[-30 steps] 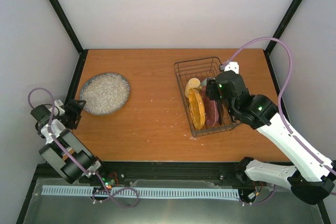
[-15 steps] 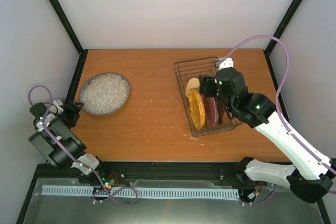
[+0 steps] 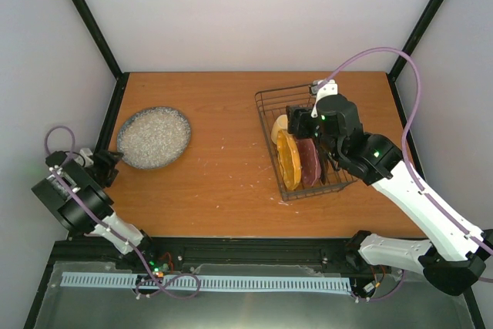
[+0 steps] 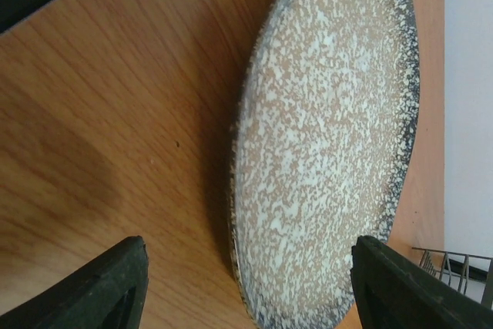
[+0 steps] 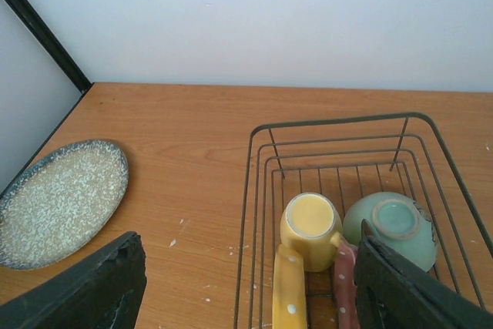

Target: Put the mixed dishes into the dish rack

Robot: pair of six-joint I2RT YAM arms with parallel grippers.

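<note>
The grey speckled plate (image 3: pixel 153 137) lies flat on the table at the left; it fills the left wrist view (image 4: pixel 323 136) and shows in the right wrist view (image 5: pixel 62 202). My left gripper (image 3: pixel 106 164) is open and empty, just short of the plate's near-left rim. The dark wire dish rack (image 3: pixel 302 141) stands at the right. It holds the yellow mug (image 5: pixel 310 227) upside down, the pale green bowl (image 5: pixel 394 225) upside down, the orange-yellow plate (image 3: pixel 289 159) and the maroon-pink plate (image 3: pixel 310 162) on edge. My right gripper (image 3: pixel 304 125) is open and empty above the rack.
Black frame posts (image 3: pixel 88 17) rise at the back corners, with white walls behind. A bare stretch of wooden table (image 3: pixel 223 144) lies between the plate and the rack. The rack's far half (image 5: pixel 339 156) holds the mug and the bowl.
My left arm has swung back and down toward the left edge, its gripper still by the grey plate. My right gripper has risen and shifted slightly back-left over the rack.
</note>
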